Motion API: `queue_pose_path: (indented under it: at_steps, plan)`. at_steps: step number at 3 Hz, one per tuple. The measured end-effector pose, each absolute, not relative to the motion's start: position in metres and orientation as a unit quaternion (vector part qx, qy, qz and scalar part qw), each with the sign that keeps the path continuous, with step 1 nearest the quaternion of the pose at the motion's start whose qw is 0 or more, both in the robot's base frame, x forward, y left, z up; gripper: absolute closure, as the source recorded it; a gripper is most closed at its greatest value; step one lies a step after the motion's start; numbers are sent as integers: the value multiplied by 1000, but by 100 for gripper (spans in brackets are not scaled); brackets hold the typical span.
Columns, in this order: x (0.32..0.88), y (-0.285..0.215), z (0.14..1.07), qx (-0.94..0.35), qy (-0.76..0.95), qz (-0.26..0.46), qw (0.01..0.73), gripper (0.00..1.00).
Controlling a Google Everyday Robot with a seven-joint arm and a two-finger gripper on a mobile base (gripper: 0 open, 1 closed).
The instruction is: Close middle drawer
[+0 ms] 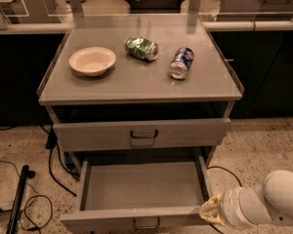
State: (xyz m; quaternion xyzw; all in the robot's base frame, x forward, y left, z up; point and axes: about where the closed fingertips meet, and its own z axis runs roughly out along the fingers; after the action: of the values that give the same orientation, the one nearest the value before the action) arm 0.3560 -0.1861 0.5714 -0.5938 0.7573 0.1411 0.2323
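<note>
1 arm [283, 194] visible in lower right corner of view. White rounded segments, lying roughly horizontal, pointing left. Wrist section [240, 211] cylindrical, white. Gripper [210, 211] at arm's left end, cream-coloured, low in view, right of centre.

On the grey cabinet top [136, 84]: a cream round bowl [92, 61] at ten o'clock, a crushed green can [141, 48] at twelve, a blue can [181, 62] on its side at one. The gripper [211, 210] sits at five.

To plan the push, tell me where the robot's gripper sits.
The robot's pale-tipped two-finger gripper is at the camera view's bottom right, beside the front right corner of the open shallow grey middle drawer.
</note>
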Motion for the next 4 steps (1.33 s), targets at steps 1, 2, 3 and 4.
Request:
queue_pose_path:
  at_steps: [1, 2, 3, 4]
  plan:
    - [356, -188, 530, -592, 759, 150, 224, 100]
    - [355, -187, 528, -593, 759, 151, 222, 100]
    - [355, -180, 506, -596, 758, 160, 210, 100]
    - [356, -168, 475, -600, 756, 169, 199, 100]
